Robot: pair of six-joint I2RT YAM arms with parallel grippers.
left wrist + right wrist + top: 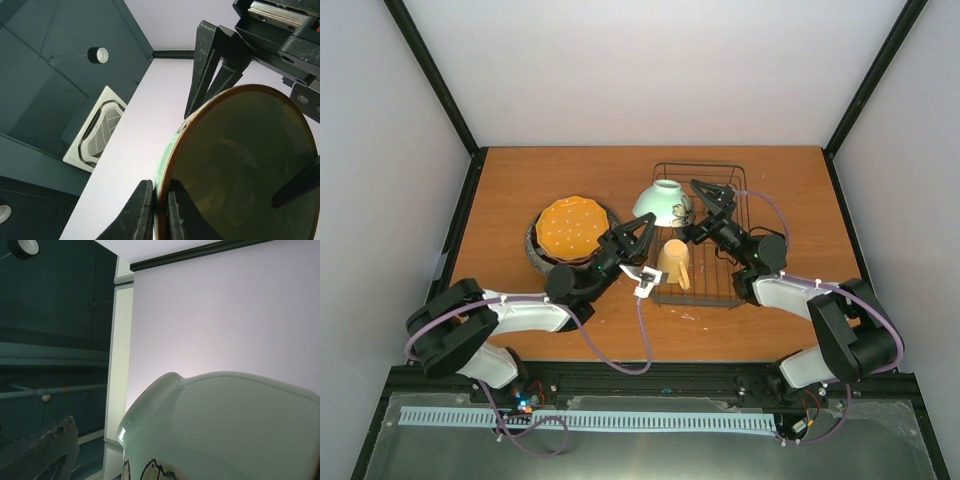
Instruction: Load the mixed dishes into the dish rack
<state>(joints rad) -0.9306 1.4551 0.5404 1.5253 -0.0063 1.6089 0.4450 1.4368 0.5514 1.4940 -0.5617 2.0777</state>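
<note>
A pale green bowl (665,203) hangs tipped, mouth down, over the rear left corner of the black wire dish rack (720,278). My left gripper (646,222) is shut on its rim. In the left wrist view the jaws (160,200) pinch the brown-edged rim, and the bowl's dark inside (240,165) fills the lower right of the frame. My right gripper (705,200) stands open against the bowl's far side. The bowl's green outer wall (225,430) is very close in the right wrist view, with one finger (45,450) at the lower left. A yellow mug (675,262) sits in the rack's front left.
An orange white-dotted scalloped plate (570,227) lies on a grey speckled plate (533,250) on the wooden table, left of the rack. Grey walls enclose the table on three sides. The right arm reaches over the rack's right half.
</note>
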